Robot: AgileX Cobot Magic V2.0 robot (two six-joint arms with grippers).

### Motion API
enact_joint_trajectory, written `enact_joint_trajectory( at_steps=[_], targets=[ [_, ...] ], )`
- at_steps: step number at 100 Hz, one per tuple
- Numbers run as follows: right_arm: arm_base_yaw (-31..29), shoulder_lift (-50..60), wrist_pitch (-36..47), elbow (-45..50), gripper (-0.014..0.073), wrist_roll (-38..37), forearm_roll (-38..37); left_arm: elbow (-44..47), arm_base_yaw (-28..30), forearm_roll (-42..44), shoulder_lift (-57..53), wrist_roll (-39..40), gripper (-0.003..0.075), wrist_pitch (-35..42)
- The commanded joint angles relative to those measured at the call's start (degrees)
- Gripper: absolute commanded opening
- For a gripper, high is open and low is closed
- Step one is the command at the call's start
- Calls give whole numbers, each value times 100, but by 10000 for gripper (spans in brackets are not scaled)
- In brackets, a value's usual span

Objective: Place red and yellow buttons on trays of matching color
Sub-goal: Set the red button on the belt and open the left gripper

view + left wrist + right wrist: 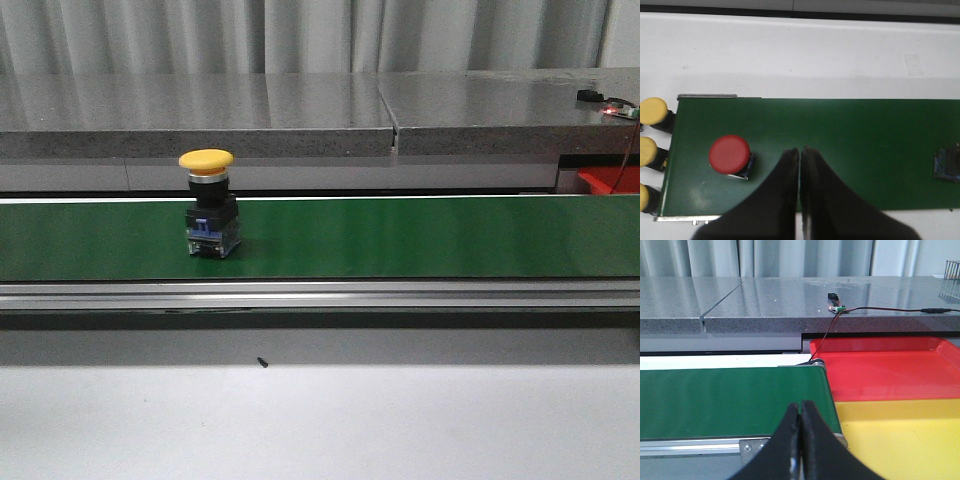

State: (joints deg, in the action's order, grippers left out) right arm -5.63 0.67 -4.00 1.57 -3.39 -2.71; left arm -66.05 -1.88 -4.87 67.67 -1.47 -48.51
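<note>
one yellow button upright on green belt, left of centre in front view; red button beside left gripper — fingers pressed together; right gripper likewise, near red tray and yellow tray.

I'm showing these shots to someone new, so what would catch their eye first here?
In the front view, a yellow button stands upright, alone on the left part of the long green belt. In the left wrist view, a red button sits on the belt beside the shut left gripper. The right wrist view shows a red tray and a yellow tray side by side at the belt's end, near the shut right gripper.
</note>
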Motion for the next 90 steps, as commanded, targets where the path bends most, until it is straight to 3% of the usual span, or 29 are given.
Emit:
enact_joint_trajectory(
  at_steps=[1, 52, 90],
  targets=[
    [-9, 114, 448, -81, -59, 62, -8, 106, -145, -72, -460, 5, -19, 266],
    [-9, 114, 448, -81, -59, 62, -8, 1773, -216, -121, -2833, 5, -19, 231],
    [-9, 114, 510, -81, -59, 62, -8, 2336, -216, -87, -4116, 147, -19, -38]
  ],
)
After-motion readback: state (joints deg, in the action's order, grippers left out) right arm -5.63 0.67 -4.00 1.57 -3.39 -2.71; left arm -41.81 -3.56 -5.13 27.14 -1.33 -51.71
